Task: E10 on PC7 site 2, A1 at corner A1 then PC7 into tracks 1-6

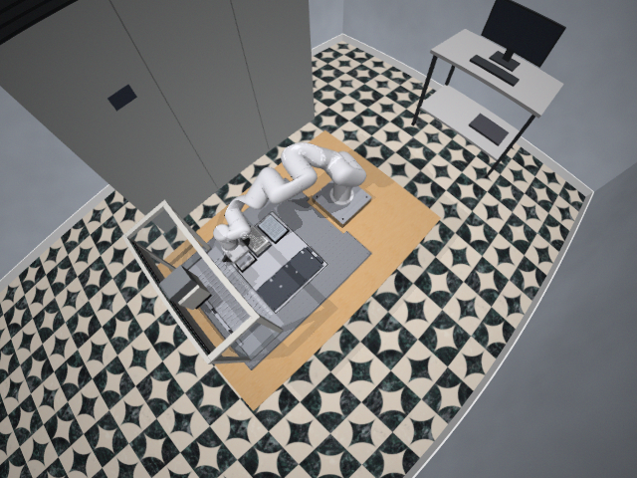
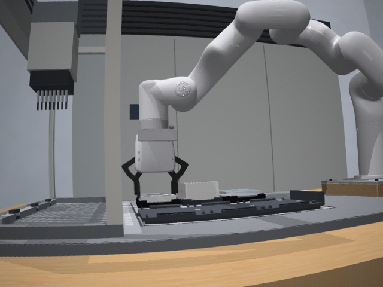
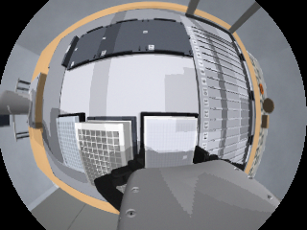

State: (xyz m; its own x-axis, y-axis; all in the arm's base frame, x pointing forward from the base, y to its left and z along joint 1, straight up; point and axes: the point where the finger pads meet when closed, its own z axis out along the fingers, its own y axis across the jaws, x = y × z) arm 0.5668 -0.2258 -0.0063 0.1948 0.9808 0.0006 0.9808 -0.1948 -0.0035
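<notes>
The end effector point(image 2: 156, 197) is reaching straight down over the nest row and gripping E10 point(image 2: 155, 195), its two black fingers point(image 2: 137, 189) standing wide against the plate's opposite sides. E10 is lying low in nest S3, at the end of the row nearest the rails point(image 2: 58, 210). Just beside it, the taller block E07 point(image 2: 197, 189) is sitting in the middle nest, and E01 point(image 2: 239, 191) is lying flat in the far one. In the wrist view, the three are showing side by side, with E10 point(image 3: 168, 137) directly ahead of the end effector's housing. PC7 point(image 2: 234, 210), the dark carrier, is lying on the apron in front of the nests, its sites bare.
</notes>
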